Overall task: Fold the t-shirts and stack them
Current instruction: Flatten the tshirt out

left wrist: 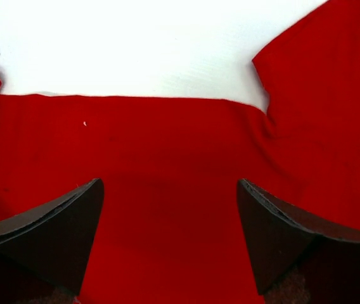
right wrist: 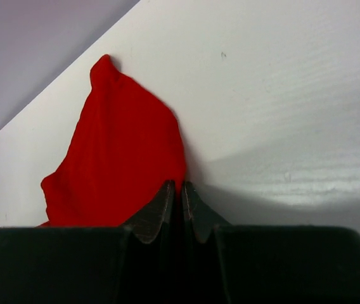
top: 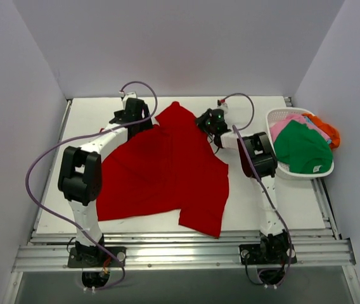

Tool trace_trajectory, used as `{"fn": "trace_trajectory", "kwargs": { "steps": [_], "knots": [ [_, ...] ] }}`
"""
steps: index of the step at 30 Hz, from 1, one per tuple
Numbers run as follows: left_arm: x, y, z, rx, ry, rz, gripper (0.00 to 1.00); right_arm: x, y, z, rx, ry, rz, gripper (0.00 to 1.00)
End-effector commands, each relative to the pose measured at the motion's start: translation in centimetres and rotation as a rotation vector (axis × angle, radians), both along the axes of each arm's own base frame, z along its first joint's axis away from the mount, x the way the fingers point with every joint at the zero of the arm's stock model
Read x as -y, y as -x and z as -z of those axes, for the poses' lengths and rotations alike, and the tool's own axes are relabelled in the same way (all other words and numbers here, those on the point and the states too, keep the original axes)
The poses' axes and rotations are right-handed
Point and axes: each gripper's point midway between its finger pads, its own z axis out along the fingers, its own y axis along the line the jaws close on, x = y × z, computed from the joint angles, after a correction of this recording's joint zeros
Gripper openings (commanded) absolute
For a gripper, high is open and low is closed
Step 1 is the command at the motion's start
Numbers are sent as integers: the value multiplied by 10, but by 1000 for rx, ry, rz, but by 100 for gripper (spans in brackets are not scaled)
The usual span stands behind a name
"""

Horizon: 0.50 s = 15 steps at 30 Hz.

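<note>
Filling the middle of the top view, a white table [top: 91, 117] sits boxed in by plain pale grey walls [top: 186, 44] at the back and on both sides, with a ribbed metal rail [top: 180, 256] along its lower edge where the two arm bases are bolted. Purple cables [top: 37, 164] loop from the bases up to the wrists. A bright red t-shirt [top: 161, 171] lies spread over the centre of the table, mostly flat, with one flap hanging toward the lower middle and a point of cloth reaching toward the back wall. The left gripper [left wrist: 168, 187] is at the shirt's upper left edge; its wrist view shows the dark fingers [left wrist: 53, 228] spread wide apart just above flat red cloth, with bare table beyond. The right gripper [right wrist: 177, 190] is at the shirt's upper right edge, its fingers pressed together and pinching a fold of the red t-shirt, which rises in a peak ahead of the tips. At the right of the top view a white slatted basket [top: 275, 115] rests on the table beside the right wall. Inside it a green t-shirt [top: 302, 149] lies on top toward the lower end, a pink t-shirt [top: 288, 125] shows above it, and an orange t-shirt [top: 329, 131] bulges over the rim next to the wall.
</note>
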Motion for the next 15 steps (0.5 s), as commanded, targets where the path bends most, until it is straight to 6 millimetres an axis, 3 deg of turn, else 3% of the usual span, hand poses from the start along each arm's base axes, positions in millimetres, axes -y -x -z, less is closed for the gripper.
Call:
{"fn": "trace_trajectory", "kwargs": {
  "steps": [1, 4, 9, 15],
  "knots": [
    [-2, -3, -10, 43, -5, -2, 94, 37, -6, 42, -113, 88, 70, 0],
    [-7, -2, -11, 43, -21, -9, 94, 49, -17, 32, -105, 62, 102, 0],
    [-11, -3, -7, 39, -16, -9, 94, 89, -22, 11, -103, 101, 218, 0],
    [-10, -6, -2, 32, -9, -5, 94, 130, -25, 9, -133, 154, 331, 0]
  ]
}}
